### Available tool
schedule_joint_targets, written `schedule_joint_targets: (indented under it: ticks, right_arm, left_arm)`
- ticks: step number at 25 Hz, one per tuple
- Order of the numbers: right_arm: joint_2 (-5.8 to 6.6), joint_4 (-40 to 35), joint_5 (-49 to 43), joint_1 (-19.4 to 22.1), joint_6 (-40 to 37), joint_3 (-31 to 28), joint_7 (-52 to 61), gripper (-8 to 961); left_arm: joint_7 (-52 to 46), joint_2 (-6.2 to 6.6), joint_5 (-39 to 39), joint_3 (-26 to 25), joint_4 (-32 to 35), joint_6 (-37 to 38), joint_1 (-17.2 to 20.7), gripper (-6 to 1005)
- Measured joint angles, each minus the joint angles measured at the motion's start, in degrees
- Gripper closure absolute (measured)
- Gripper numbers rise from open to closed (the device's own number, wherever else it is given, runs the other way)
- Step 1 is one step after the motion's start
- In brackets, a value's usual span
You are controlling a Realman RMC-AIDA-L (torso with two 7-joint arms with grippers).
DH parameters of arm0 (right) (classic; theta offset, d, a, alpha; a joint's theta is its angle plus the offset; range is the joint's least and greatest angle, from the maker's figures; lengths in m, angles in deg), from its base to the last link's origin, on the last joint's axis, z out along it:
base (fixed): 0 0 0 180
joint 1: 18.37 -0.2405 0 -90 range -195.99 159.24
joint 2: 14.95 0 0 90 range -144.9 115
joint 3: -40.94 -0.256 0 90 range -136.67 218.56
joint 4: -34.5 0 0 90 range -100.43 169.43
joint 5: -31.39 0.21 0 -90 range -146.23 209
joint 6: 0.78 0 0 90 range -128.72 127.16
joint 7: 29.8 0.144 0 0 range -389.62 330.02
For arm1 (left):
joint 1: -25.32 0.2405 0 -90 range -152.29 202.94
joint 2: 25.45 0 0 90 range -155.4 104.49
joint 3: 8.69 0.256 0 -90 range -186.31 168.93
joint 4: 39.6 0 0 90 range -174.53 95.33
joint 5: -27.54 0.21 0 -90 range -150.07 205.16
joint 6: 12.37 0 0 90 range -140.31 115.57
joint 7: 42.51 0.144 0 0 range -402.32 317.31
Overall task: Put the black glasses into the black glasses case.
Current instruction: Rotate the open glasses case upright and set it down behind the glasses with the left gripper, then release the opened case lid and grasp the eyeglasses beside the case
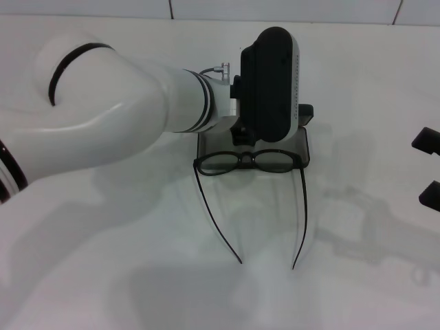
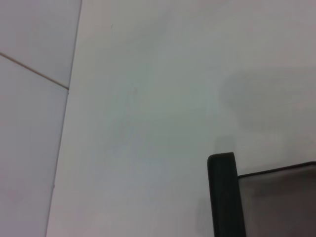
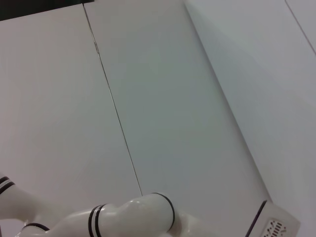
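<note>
The black glasses [image 1: 245,161] lie at the table's middle, lenses facing away from me. Their front frame rests on the near edge of the black glasses case [image 1: 300,152], and both temple arms stretch unfolded toward me across the table. The case lies open, showing its dark grey inside. My left gripper [image 1: 270,82] hangs directly over the case, and its bulky black body hides the fingers and the case's far part. The left wrist view shows a black edge of the case [image 2: 224,197] with a dark grey surface beside it. My right gripper [image 1: 430,168] is parked at the right edge, fingers apart and empty.
The white table [image 1: 137,275] spreads on all sides of the case, with a tiled wall behind it [image 1: 289,8]. My left arm [image 1: 110,117] crosses the left half of the scene. In the right wrist view, wall panels and the left arm [image 3: 133,217] appear.
</note>
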Motion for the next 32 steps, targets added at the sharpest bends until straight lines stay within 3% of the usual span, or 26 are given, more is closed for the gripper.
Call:
schedule_joint_targets:
  ticks: [10,18,26,30,32]
  right_arm:
    - [0.00,0.05,0.00,0.03,-0.20,0.00,0.00,113]
    - [0.03,0.05,0.02,-0.33,0.26,-0.39,0.01,113]
    - [1.22,-4.71,-3.38,-0.34,5.28,0.15,3.61,113]
    - [1.60,-13.19,-8.39,-0.23,7.73,-0.20,9.59,113]
    - [1.47,-18.50,-11.07,-0.39,9.49,-0.04,13.09,113]
  left_arm:
    - [0.05,0.22,0.52,0.03,6.99,1.59,2.84,589]
    - [-0.49,0.11,0.58,0.60,15.20,8.29,4.80,589]
    - [-1.99,0.00,0.98,1.38,30.68,7.68,11.86,595]
    - [-5.16,0.18,-0.93,-1.99,37.11,-0.25,17.66,613]
    - [-5.32,0.26,-5.90,-4.58,38.91,-5.88,20.98,644]
